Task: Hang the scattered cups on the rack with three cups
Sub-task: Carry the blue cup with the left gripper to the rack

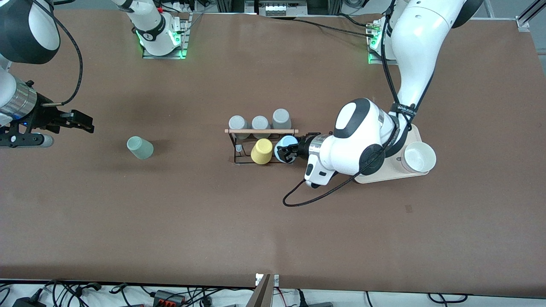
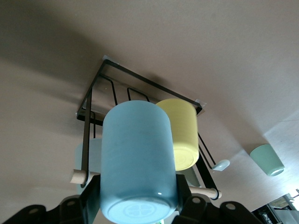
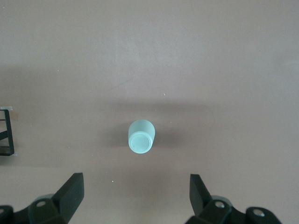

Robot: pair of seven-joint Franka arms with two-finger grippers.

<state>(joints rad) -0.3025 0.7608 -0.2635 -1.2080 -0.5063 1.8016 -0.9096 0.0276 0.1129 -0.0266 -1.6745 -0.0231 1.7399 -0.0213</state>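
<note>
On the brown table [image 1: 273, 221], the black wire-frame rack with a wooden rod [image 1: 261, 131] carries three grey cups [image 1: 260, 123] and a yellow plastic cup [image 1: 262, 151]. The left end effector [image 1: 289, 152] is clamped on the light blue tapered plastic cup [image 2: 138, 158] at the rack beside the yellow one. The pale mint green cup [image 1: 140, 148] rests on the table toward the right arm's end, with the right end effector [image 3: 135, 191] spread apart above it.

A black strap [image 1: 405, 109] on the left arm [image 1: 416, 47] carries small white lettering (too tiny to read for certain).
</note>
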